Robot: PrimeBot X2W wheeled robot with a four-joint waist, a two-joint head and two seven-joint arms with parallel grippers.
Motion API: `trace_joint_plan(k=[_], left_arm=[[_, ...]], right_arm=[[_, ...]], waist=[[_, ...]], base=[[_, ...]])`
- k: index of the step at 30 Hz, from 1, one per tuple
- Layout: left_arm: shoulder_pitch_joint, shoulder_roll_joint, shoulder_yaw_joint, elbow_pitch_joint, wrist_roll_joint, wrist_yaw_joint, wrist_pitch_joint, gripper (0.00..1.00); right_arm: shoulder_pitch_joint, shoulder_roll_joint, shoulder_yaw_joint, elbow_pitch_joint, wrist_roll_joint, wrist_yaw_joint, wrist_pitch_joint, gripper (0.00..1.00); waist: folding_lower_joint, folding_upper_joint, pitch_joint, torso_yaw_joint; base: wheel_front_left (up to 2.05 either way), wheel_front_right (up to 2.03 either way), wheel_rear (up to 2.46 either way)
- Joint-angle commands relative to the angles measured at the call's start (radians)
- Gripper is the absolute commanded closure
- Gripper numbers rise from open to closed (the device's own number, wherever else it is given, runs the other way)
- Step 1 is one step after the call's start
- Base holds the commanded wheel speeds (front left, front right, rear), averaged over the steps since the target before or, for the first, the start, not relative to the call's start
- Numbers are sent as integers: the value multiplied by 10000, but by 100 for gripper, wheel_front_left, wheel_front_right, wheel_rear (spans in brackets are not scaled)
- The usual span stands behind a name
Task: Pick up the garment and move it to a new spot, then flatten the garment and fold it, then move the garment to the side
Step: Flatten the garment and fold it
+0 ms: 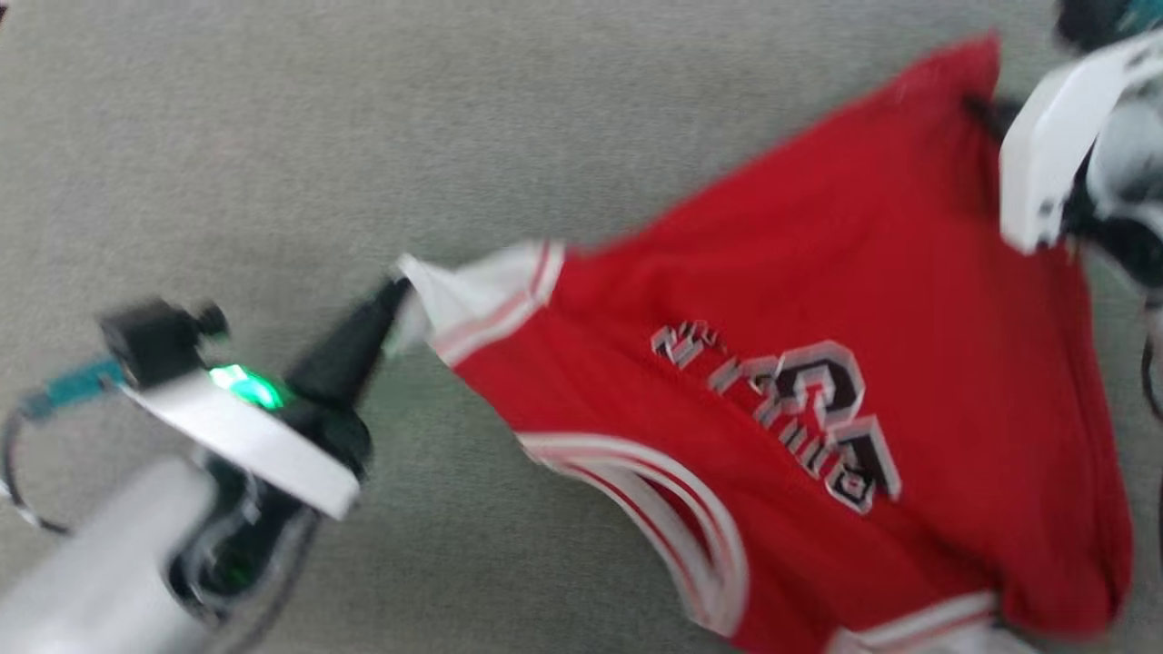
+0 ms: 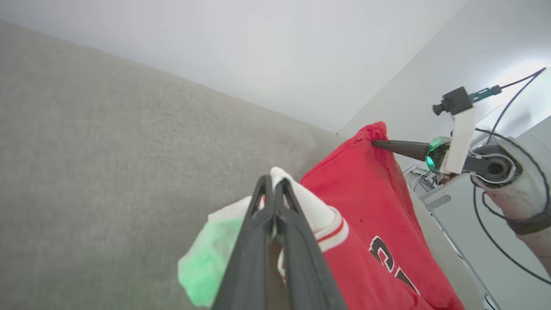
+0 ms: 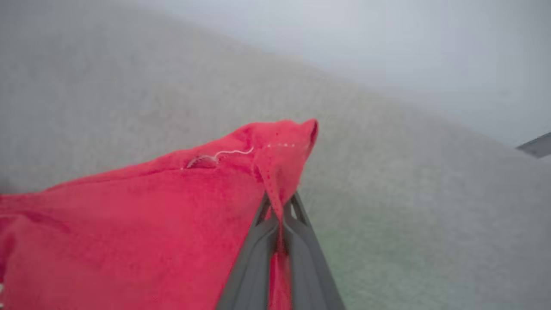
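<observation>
Head view: left pincer (image 1: 398, 291) pinches edge of garment (image 1: 818, 272).

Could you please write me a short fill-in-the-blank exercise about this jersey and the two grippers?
1. The garment bears ____ lettering outlined in white.
2. The left gripper is shut on its ____ sleeve panel.
3. The right gripper is shut on a ____ corner of it.
Missing words: black, white, red.

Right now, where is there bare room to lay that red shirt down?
The grey fabric surface is bare beyond the red-and-white jersey and the left gripper. Crowded: the jersey's far corner, by the right gripper.
</observation>
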Motion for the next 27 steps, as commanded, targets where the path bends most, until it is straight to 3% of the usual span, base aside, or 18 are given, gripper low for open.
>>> trace_joint_plan(k=[1, 5, 10, 20, 24, 27], left_arm=[[-785, 147, 120, 248, -436, 26, -56, 100], [-2572, 433, 491, 1253, -1053, 26, -56, 100], [-4756, 406, 854, 2119, -1699, 26, 289, 100], [-9658, -44, 2138, 4602, -2538, 28, 384, 100], [-10239, -262, 2195, 4623, -2800, 28, 438, 100], [-9665, -320, 2137, 4246, -3036, 28, 498, 100]], right_arm=[[-559, 259, -395, 393, -247, -25, -662, 100], [-1834, 867, -1455, 1342, -801, -23, -1902, 100], [-3246, 1295, -2343, 2200, -1284, -25, -2655, 100], [-6587, 2188, -4439, 3867, -2951, -40, -5113, 100], [-7001, 2433, -4742, 4409, -3618, -40, -5807, 100], [-6770, 2495, -4664, 4870, -3827, -40, -5888, 100]], waist=[[0, 0, -69, -329], [0, 0, 94, -711], [0, 0, 379, -1011], [0, 0, 1029, -1654], [0, 0, 1112, -1708], [0, 0, 1154, -1683]], base=[[0, 0, 0], [0, 0, 0], [0, 0, 0], [0, 0, 0], [0, 0, 0], [0, 0, 0]])
